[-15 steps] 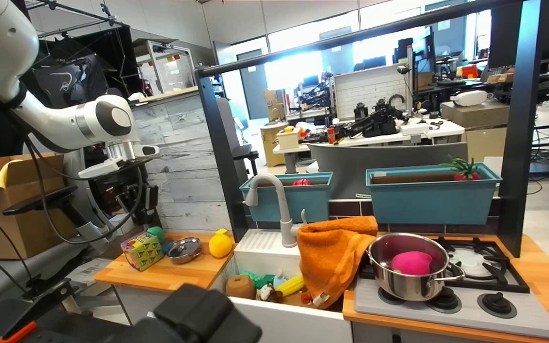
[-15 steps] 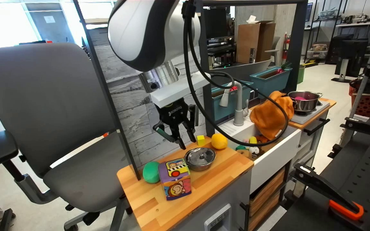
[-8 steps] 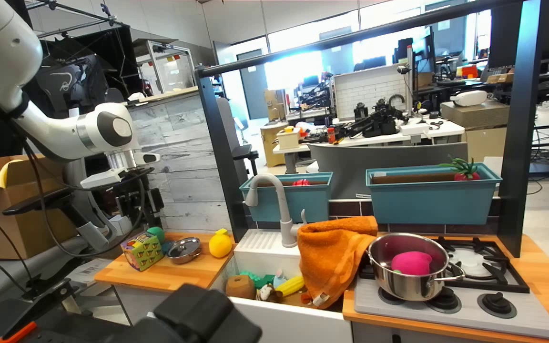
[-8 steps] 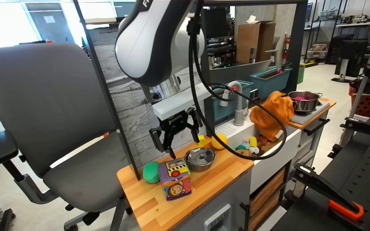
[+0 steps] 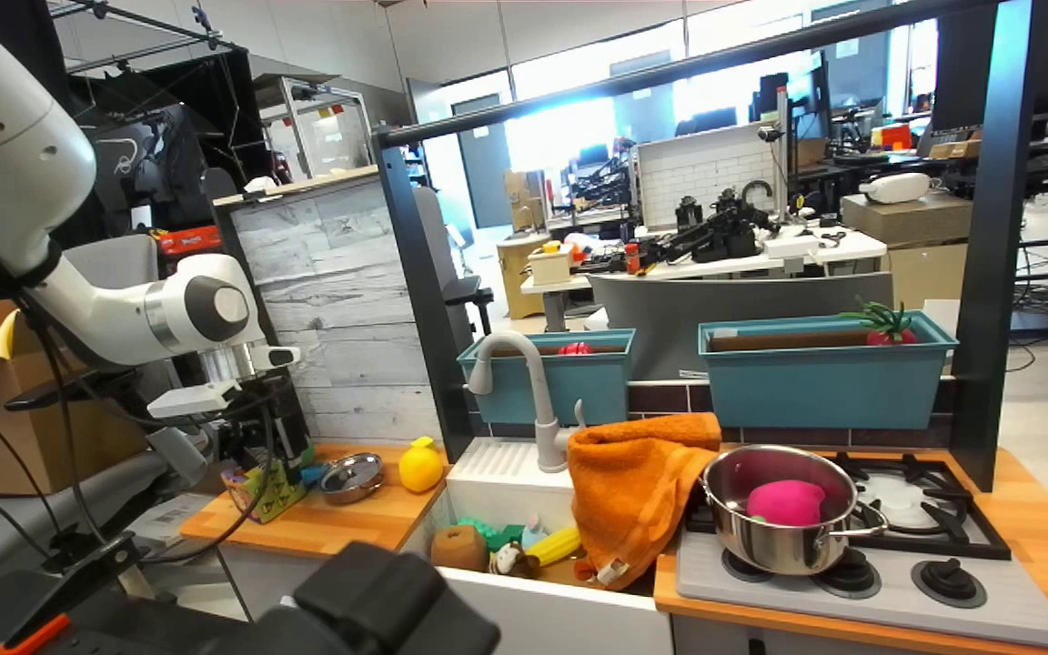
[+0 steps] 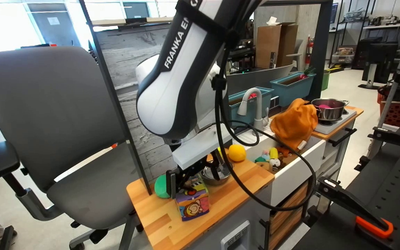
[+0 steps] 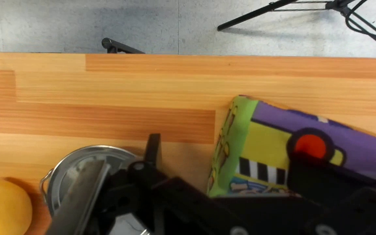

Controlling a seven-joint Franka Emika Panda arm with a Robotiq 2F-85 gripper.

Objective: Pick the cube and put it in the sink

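Note:
The cube [image 5: 271,498], a patterned block, sits on the left worktop; it also shows in the wrist view, the cube [image 7: 269,143] having green, yellow and purple faces. My gripper [image 6: 200,180] is low over it with jaws spread wide. In the wrist view the gripper [image 7: 225,156] has one finger [image 7: 153,147] beside the cube, above bare wood, and the other dark finger over the cube's top; contact there is hard to tell. Part of the cube's top is hidden by the gripper. The sink [image 5: 569,614] has a white front panel and several toys inside.
A lidded steel pan [image 6: 221,180] stands close by the cube, near a yellow rounded object [image 5: 420,466]. A green ball [image 6: 161,186] lies behind the cube. The grey tap [image 5: 538,391] rises behind the sink, and an orange towel [image 5: 638,491] hangs over its edge. A steel pot [image 5: 770,550] is on the stove.
My gripper has come down from above the worktop to the cube, and its jaws have spread wider. The cube has shifted slightly from its earlier spot.

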